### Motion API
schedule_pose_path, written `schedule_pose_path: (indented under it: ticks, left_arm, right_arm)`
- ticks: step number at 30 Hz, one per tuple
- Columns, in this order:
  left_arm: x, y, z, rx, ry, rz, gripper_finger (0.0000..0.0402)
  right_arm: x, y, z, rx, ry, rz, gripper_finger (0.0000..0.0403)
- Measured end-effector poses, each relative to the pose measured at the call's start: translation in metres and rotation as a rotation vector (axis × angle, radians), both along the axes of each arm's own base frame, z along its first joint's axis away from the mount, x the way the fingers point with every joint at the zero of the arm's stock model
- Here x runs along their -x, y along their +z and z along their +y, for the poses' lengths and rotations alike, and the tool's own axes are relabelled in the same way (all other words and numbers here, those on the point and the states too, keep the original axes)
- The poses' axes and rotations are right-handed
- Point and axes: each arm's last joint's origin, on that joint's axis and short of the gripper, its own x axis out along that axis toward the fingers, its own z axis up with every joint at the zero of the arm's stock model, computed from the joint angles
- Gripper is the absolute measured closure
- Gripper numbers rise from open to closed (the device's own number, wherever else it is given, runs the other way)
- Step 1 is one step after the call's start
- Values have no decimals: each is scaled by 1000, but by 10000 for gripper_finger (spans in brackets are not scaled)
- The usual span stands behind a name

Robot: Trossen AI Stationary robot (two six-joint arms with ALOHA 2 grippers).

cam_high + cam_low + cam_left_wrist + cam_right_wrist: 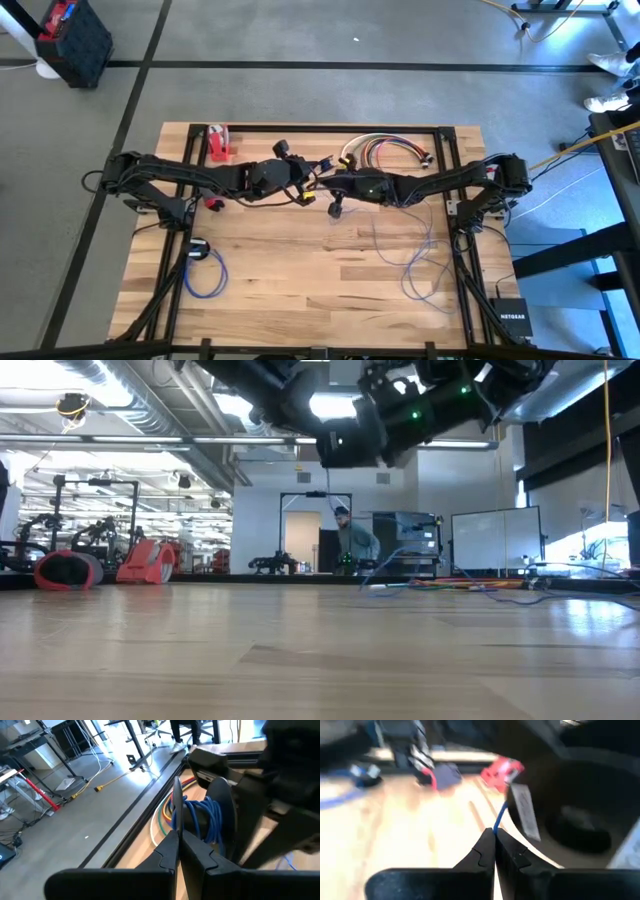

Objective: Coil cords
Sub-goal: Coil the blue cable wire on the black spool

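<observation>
My two grippers meet above the table's middle, raised well clear of it. My left gripper (308,187) (178,837) is shut on the rim of the blue cord's black spool, and a bunch of its blue loops (202,817) sits just past the fingertips. My right gripper (328,186) (494,832) is shut on the same blue cord. The rest of the blue cord (420,250) trails slack over the right half of the table. A second blue coil (205,272) with a black round disc (198,248) lies at the left. A bundle of coloured cords (385,150) lies at the far edge. My left gripper pinches the thin black rim of the spool between its two shut fingertips. The rim runs on past the tips, beside the wound loops. The loops are lifted clear of the table. My right gripper pinches a single strand of the blue cord (498,822) between its two fingertips. The strand runs on from the tips toward a small grey tag (522,815). This part of the cord is held clear of the table.
A red object (218,145) stands at the far left of the table. A black box (512,318) lies off the near right corner. A thick yellow cable (570,150) runs on the floor at the right. A person (352,545) stands in the room behind.
</observation>
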Motion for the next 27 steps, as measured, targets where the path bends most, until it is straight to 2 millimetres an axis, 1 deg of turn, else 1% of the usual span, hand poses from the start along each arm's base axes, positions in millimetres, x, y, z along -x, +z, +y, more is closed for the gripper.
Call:
schedule_pose_path:
  ticks: [7,10,12,14,18,23,27]
  left_arm:
    - [0,-3,-7,-1,-27,22,396]
    - [-1,1,-7,-6,-21,-3,396]
    - [-1,5,-7,-8,-20,-21,396]
    - [-1,4,-7,-7,-20,-12,396]
    - [-1,2,-7,-7,-21,-6,396]
    - [-1,1,-7,-6,-22,7,396]
    - [0,1,-7,-6,-23,8,396]
  right_arm:
    - [7,-12,-3,127,-102,194,398]
    - [11,-19,-4,157,-137,275,397]
    - [12,-22,-5,164,-152,292,397]
    - [12,-19,-6,178,-188,274,393]
    - [12,-19,-6,184,-203,276,360]
    - [12,-20,-5,169,-168,287,308]
    - [12,-21,-4,153,-139,299,279]
